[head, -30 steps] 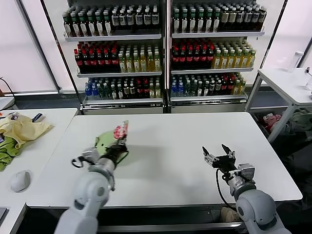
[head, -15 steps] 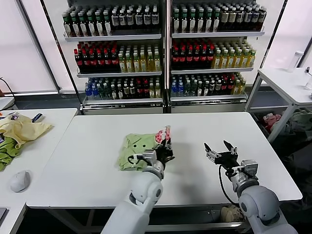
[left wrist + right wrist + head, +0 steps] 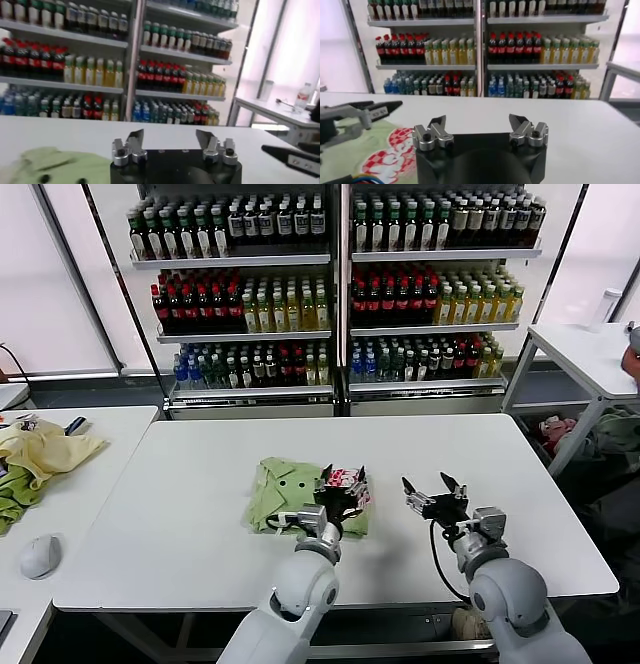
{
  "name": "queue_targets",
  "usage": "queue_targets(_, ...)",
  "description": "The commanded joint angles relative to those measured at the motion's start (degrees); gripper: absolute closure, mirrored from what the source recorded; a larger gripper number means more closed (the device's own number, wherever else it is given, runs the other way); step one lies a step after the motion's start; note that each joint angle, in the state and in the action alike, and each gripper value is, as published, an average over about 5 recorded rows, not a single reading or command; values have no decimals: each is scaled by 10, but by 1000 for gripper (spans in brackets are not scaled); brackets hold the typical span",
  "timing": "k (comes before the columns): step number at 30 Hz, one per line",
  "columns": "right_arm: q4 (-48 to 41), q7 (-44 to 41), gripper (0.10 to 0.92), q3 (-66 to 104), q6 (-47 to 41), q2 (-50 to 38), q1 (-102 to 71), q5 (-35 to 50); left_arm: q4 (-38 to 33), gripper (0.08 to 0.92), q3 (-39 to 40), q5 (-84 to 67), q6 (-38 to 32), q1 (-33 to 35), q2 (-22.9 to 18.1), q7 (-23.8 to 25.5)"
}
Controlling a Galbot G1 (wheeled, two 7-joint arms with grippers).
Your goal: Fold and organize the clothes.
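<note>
Indoors, white table [image 3: 200, 514], shirt [image 3: 285, 489], drink shelves [image 3: 340, 284], both grippers' jaws wide.

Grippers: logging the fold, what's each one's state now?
Left gripper: open, over the shirt, holding nothing.
Right gripper: open, empty.

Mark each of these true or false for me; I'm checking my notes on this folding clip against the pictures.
1. The sage-green shirt lies on the white table. True.
2. The left pincer is clamped shut on a sleeve. False: its fingers stand apart, over the shirt's red-and-white patch, gripping nothing.
3. The right pincer holds the shirt's hem. False: it is open and empty, above bare table beside the shirt.
4. A pale yellow cloth sits on the side table to the robot's left. True.
5. The shelves behind the table are bare. False: they are full of bottles.
</note>
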Motion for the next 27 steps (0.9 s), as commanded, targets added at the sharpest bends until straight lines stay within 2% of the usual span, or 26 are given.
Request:
queue_targets(1, -101, 37, 203, -100, -4, 79, 93, 2, -118, 244, -103, 14, -29, 100, 80, -2)
queue_targets(6, -168, 50, 203, -126, 0, 119, 124, 1, -147, 181, -142, 25, -34, 151, 102, -3)
queue_targets(13, -247, 68, 203, -136, 3, 162, 157, -3, -171, 177, -150, 51, -51, 206, 102, -4)
queue_targets(19, -294, 85, 204, -134, -3, 179, 170, -10, -176, 177, -147, 56, -59, 222, 103, -5)
queue_targets(22, -306, 88, 240, -132, -7, 184, 170, -8, -176, 177, -146, 55, -61, 224, 104, -5)
queue_targets(27, -310, 91, 378, -129, -12, 190, 168, 0, -174, 177, -144, 53, -62, 223, 106, -7)
